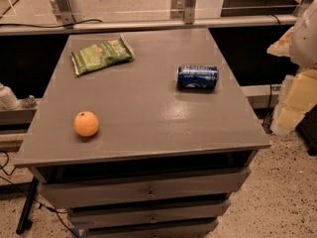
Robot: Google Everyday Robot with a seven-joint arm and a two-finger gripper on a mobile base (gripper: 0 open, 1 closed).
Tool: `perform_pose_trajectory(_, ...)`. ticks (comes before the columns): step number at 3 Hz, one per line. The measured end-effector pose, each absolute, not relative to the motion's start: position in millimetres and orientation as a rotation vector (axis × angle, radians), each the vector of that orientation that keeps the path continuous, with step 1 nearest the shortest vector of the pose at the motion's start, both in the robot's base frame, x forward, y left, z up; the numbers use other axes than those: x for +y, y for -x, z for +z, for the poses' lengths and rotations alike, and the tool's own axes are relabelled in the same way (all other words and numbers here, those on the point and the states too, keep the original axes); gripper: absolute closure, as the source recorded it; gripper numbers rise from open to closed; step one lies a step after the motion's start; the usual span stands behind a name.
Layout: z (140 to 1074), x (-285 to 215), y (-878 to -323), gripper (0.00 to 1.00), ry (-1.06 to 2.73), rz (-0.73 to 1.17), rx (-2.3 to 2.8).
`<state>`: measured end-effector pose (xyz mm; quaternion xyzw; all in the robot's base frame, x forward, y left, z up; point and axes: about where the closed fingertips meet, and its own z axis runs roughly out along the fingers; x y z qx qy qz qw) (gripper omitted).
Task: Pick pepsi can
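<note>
The pepsi can (197,77) is dark blue with silver ends and lies on its side on the right part of the grey cabinet top (148,108). My gripper (293,98) shows as a pale white and yellowish shape at the right edge of the view. It is off the cabinet's right side, well apart from the can, and it holds nothing that I can see.
A green chip bag (101,55) lies at the back left of the top. An orange (86,123) sits at the front left. Drawers (148,192) are below the top. A rail (148,25) runs behind the cabinet. Cables (10,172) lie on the floor at left.
</note>
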<state>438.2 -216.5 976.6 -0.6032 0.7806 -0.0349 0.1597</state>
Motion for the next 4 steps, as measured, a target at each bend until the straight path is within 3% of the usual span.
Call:
perform_pose_trajectory(2,981.8,-218.3,-463.7,0.0,1.692,-0.092,2.195)
perform_pose_trajectory(4,958.0,-198.0,-543.2,0.0,1.657,0.049,2.097)
